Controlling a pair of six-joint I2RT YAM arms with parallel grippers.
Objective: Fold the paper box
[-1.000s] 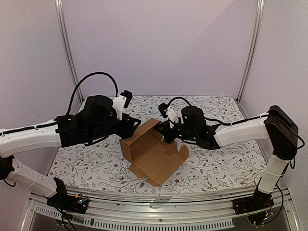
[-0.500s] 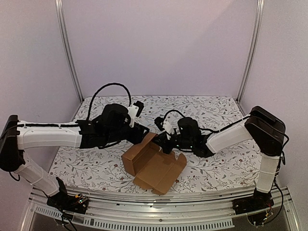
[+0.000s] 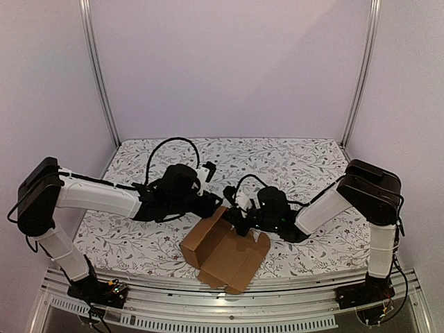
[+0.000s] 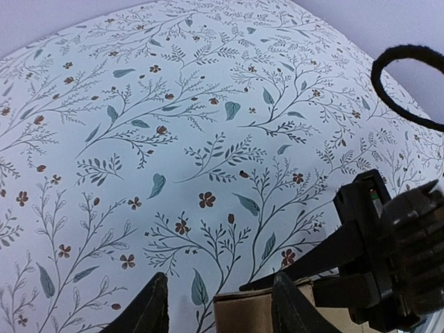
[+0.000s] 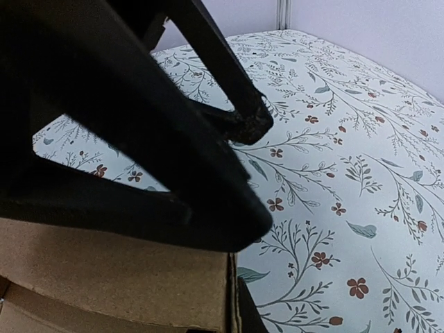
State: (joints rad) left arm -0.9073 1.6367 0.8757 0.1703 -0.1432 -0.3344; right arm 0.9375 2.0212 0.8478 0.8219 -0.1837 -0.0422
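Top view: a flowered counter (image 3: 305,163) carries the paper box (image 3: 229,257), a brown cardboard carton lying open near the front edge, one side wall raised at its left. Both arms reach to its far edge. The left tool (image 3: 216,206) and the right tool (image 3: 237,218) sit close together there.

Left wrist view: the left tool's two fingers (image 4: 154,309) stand apart, with the top edge of a cardboard flap (image 4: 246,313) between them.

Right wrist view: black fingers (image 5: 173,180) fill the frame above the cardboard (image 5: 104,277). The right tool is clamped on it.
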